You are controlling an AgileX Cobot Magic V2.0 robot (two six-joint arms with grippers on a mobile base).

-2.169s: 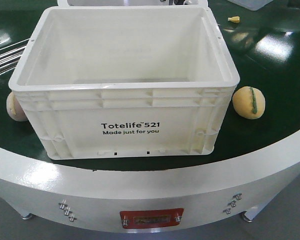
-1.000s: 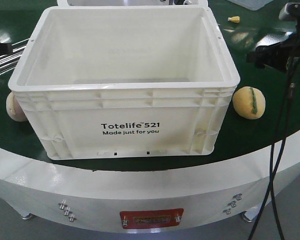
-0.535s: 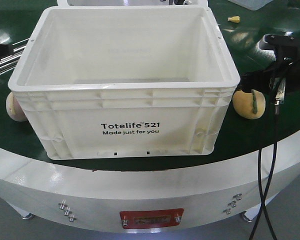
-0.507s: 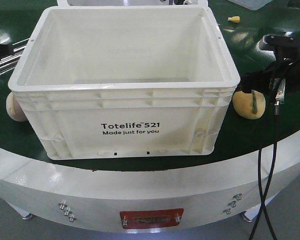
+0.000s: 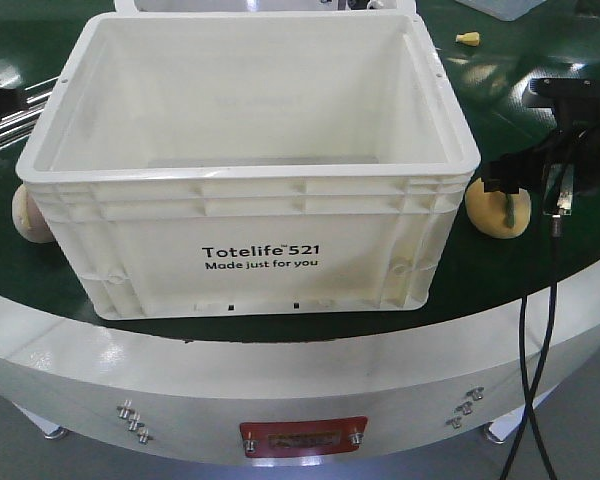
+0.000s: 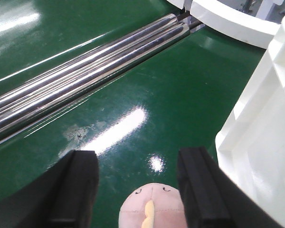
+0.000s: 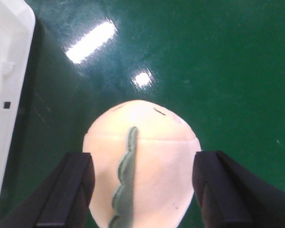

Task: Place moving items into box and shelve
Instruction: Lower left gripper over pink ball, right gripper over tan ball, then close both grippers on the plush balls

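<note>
The box (image 5: 250,170), a big white crate printed "Totelife 521", stands open on the green table. A yellow ball with a green stripe (image 5: 497,212) lies just right of it. My right gripper (image 5: 507,180) hangs over this ball; in the right wrist view the ball (image 7: 142,156) sits between the black fingers (image 7: 69,194) of the open gripper (image 7: 143,161), narrow gaps on both sides. The pale ball (image 5: 25,215) peeks out at the box's left. In the left wrist view this pink ball (image 6: 154,206) lies low between the spread fingers (image 6: 73,190) of my left gripper (image 6: 138,161).
Shiny steel rods (image 6: 85,80) cross the table beyond the left gripper. The box wall (image 6: 266,142) stands close on its right. A tiny yellow scrap (image 5: 467,39) lies behind the box. Black cables (image 5: 535,330) hang over the table's white rim (image 5: 300,370).
My right arm has come in from the right and dropped onto the yellow striped ball. A black part of the left arm has appeared at the left edge. The box has not moved.
</note>
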